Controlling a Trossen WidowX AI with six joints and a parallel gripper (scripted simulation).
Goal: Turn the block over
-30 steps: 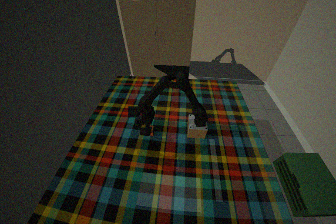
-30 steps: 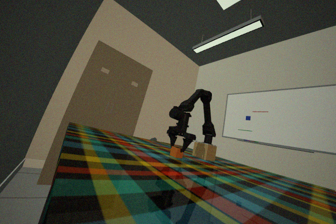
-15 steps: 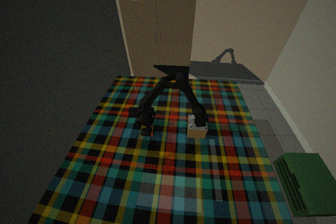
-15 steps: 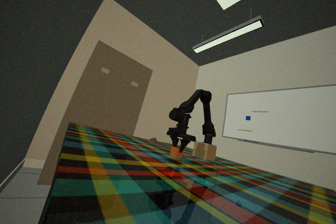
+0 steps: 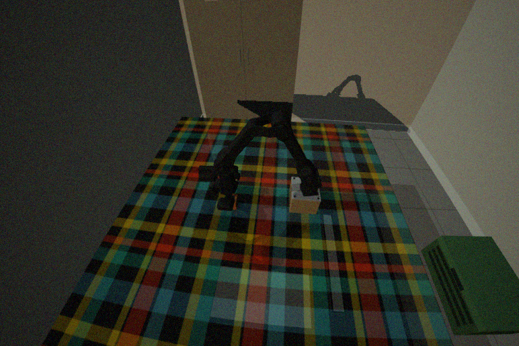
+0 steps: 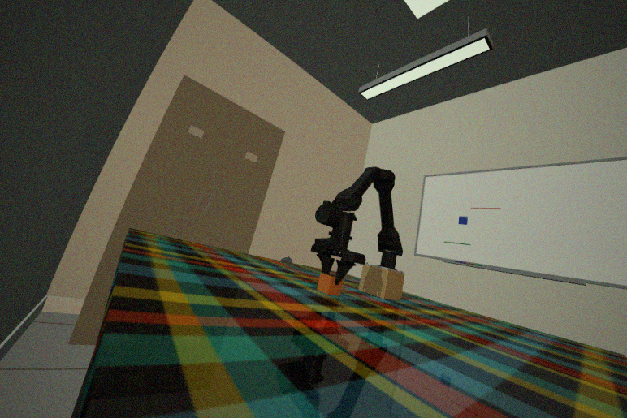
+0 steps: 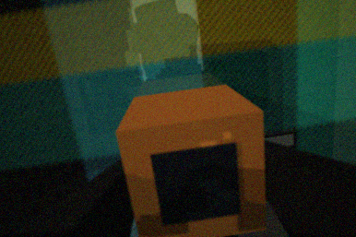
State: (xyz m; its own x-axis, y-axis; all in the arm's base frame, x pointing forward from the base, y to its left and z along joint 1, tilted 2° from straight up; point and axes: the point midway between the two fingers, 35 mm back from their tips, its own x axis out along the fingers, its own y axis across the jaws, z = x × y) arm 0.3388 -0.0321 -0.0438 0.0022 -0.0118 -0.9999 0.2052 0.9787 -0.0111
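An orange block point(image 6: 328, 284) point(image 7: 189, 114) rests on the plaid table top point(image 5: 259, 274) point(image 6: 213, 331). Its marked side, a dark square point(image 7: 195, 183), faces up toward the wrist camera. My gripper point(image 5: 226, 202) point(image 6: 331, 275) points straight down over the block, with a finger on each side, and is shut on it. In the top view the gripper hides nearly all of the block; only an orange sliver point(image 5: 235, 202) shows. The fingers show as dark shapes in the wrist view.
The arm's tan base box point(image 5: 303, 205) point(image 6: 382, 281) stands on the table just right of the block. A green crate point(image 5: 474, 283) sits on the floor off the table's right edge. A whiteboard point(image 6: 521, 220) hangs on the wall behind.
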